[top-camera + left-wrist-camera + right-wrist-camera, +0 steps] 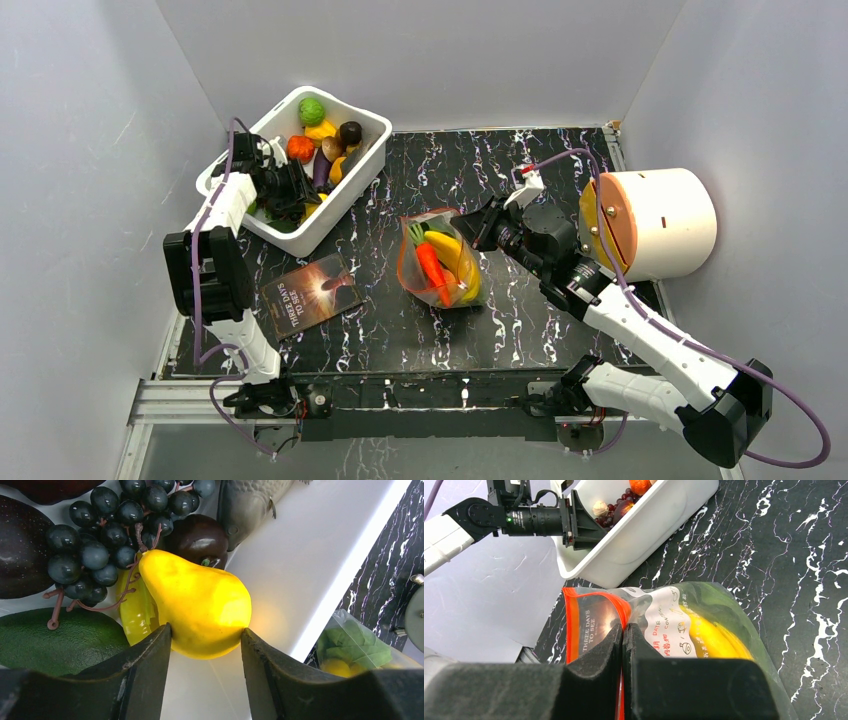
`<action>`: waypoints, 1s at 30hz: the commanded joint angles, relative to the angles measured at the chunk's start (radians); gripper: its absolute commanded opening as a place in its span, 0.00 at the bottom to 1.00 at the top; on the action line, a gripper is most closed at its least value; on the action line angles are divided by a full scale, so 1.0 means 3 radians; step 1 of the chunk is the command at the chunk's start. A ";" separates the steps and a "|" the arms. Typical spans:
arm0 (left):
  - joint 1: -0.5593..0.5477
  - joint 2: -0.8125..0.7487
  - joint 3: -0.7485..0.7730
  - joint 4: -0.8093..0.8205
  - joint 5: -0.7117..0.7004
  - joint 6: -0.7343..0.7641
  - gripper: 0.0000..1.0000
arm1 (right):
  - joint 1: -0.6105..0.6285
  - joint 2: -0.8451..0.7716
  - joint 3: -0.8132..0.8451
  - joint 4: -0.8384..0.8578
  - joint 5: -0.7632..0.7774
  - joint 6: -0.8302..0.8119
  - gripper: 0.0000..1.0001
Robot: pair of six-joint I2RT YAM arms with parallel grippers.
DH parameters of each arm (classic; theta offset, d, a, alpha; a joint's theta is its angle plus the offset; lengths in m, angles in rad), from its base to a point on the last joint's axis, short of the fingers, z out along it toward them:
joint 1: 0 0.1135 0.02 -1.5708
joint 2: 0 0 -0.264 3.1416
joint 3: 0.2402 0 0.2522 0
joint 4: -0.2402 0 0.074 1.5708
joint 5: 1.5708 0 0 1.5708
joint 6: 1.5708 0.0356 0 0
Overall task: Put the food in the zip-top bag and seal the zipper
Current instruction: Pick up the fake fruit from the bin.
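Note:
The clear zip-top bag [440, 262] lies mid-table with its mouth held open. Inside are an orange carrot [432, 265], a yellow banana bunch [455, 255] and a green leafy vegetable [418, 235]. My right gripper [478, 228] is shut on the bag's mouth edge at the red-orange zipper [594, 597]; in the right wrist view the gripper [623, 626] pinches the film, with the banana [719, 637] behind it. My left gripper [300, 195] is down in the white tub [370, 125]. In the left wrist view the gripper [206, 632] has both fingertips against a yellow pear [200, 605].
The tub holds more toy food: dark grapes [105, 525], a dark plum [197, 537], a green avocado [60, 640], a grey fish [250, 500]. A dark booklet [312, 292] lies front left. A white cylinder with a peach face [655, 222] stands at the right.

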 commanded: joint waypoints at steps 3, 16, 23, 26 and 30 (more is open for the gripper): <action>-0.0018 -0.0189 0.0035 -0.0125 -0.0129 -0.0019 0.43 | -0.0011 -0.0033 0.0107 0.0308 0.0079 0.0031 0.00; -0.0018 -0.0505 0.0129 0.0031 -0.0395 -0.0080 0.33 | -0.0015 -0.0029 0.0135 0.0290 0.0144 0.0064 0.00; -0.0010 -0.0346 0.0283 -0.0083 -0.0794 0.0072 0.61 | -0.0010 -0.0051 0.0110 0.0278 0.0109 0.0098 0.00; 0.0003 -0.0208 0.0421 -0.0036 -0.0935 0.0096 0.63 | -0.0014 -0.0058 0.0129 0.0273 0.0126 0.0053 0.00; 0.0013 0.0049 0.0660 0.0048 -0.0995 0.0048 0.68 | -0.0010 -0.0008 0.0198 0.0249 0.0132 -0.0026 0.00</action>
